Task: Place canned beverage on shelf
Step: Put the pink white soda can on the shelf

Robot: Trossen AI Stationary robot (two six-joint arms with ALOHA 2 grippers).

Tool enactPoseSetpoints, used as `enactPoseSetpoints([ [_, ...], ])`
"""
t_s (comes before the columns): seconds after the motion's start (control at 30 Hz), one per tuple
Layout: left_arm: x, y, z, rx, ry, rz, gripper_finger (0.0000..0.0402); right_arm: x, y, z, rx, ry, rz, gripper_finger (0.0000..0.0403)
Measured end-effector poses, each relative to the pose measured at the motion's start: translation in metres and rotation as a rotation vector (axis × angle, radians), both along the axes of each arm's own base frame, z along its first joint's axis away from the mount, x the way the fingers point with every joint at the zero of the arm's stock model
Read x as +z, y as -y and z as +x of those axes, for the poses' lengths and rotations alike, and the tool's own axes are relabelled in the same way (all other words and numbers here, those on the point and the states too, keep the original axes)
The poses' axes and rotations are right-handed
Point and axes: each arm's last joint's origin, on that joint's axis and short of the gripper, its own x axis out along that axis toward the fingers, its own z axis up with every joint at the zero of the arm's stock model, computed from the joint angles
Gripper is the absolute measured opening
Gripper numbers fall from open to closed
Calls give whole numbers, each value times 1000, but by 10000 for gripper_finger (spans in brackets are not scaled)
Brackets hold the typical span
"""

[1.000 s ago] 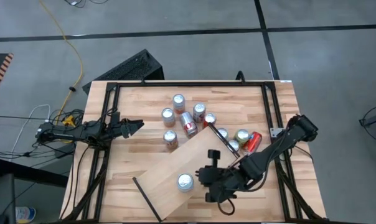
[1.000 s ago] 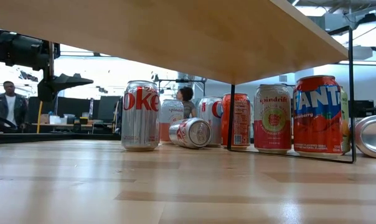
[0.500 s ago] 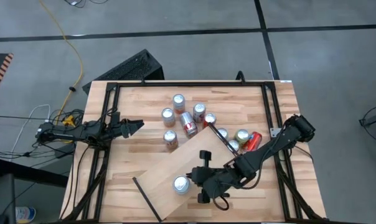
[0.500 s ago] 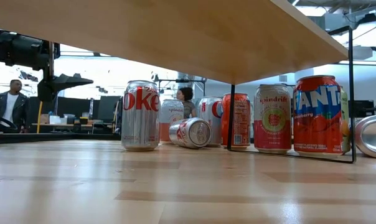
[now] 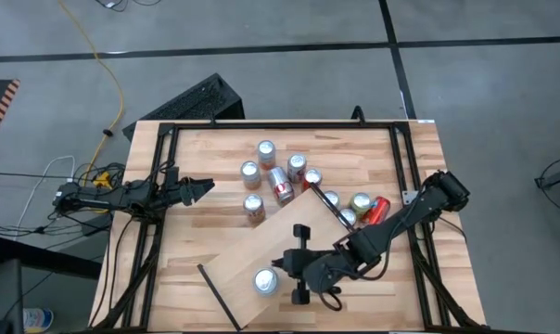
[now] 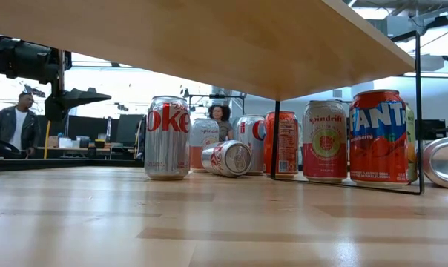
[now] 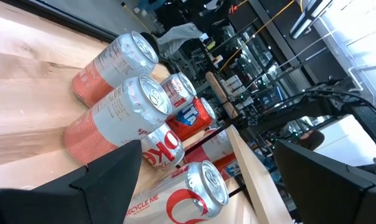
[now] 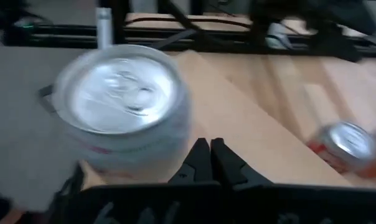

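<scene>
Right hand sits over the shelf, fingers clenched together with nothing between them, tips just beside a silver can standing upright on the board; contact possibly made, view blurred. Left hand hovers at the counter's left edge, fingers parted and empty. Other cans cluster beyond the shelf.

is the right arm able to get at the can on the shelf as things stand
Probably yes: the right gripper sits shut right beside the can on the shelf, nothing between them, though it would need to open first.
</scene>
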Motion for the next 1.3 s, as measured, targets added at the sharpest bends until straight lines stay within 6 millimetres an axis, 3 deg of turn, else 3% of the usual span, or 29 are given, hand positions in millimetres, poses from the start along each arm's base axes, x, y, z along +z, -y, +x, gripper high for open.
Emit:
enactPoseSetpoints([
  [0.23, 0, 0, 0, 0, 1, -1, 351, 11, -3, -32, -127, -45, 3, 0],
  [0.4, 0, 0, 0, 0, 1, -3, 351, -3, -21, -26, -95, -32, 13, 0],
  [0.6, 0, 0, 0, -1, 4, -10, 351, -21, -28, -11, -115, -20, 23, 0],
  [1.0, 0, 0, 0, -1, 4, -11, 351, -13, -31, -1, 0, 53, 54, 0],
  [1.17, 0, 0, 0, -1, 5, -11, 351, -12, -23, 6, 34, 45, 70, 0],
  [1.3, 0, 0, 0, -1, 5, -11, 351, -14, -21, 5, -27, 37, 82, 0],
])
